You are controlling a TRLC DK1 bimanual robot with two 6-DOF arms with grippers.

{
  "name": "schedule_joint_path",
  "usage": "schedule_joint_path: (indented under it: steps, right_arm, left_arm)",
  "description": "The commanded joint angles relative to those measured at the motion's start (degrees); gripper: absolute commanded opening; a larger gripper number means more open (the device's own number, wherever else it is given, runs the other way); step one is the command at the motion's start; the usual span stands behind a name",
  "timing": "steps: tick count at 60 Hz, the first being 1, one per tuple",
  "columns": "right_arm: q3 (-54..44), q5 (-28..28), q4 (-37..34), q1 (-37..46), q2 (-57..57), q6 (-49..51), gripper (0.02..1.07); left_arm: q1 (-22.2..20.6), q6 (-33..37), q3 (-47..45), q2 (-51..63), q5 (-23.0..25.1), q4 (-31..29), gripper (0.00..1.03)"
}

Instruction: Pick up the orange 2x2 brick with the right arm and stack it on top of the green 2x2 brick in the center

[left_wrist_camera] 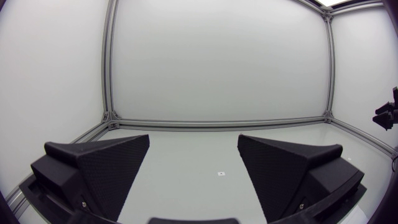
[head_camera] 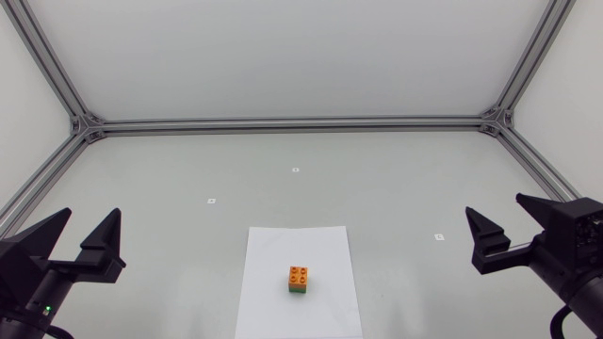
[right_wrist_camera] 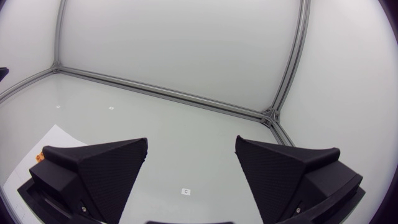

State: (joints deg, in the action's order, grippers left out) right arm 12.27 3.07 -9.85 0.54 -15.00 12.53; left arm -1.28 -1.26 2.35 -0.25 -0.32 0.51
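Orange brick sits atop green brick — both on white paper.

Bright, even, diffuse light with faint soft shadows.

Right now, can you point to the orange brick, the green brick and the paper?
orange brick (head_camera: 299, 275), head view, its studded top.
green brick (head_camera: 298, 292), head view, the front strip under the orange brick.
paper (head_camera: 273, 247), head view, a bare part behind the bricks.
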Motion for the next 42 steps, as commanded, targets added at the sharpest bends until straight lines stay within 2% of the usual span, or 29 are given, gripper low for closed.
schedule_joint_path:
  steps: [1,25,42]
  right_arm:
    - [-2.9,-0.6,2.0,0.0,2.6,-3.3,1.02]
    - [-12.2,-3.1,9.8,-0.5,14.9,-12.5,1.02]
    - [-12.3,-3.1,9.8,-0.5,15.0,-12.5,1.02]
  left_arm:
    - [0.2,0.7,-2.3,-0.5,0.2,-0.9,0.99]
    - [0.2,0.7,-2.3,-0.5,0.2,-0.9,0.99]
    - [0.2,0.7,-2.3,-0.5,0.2,-0.9,0.99]
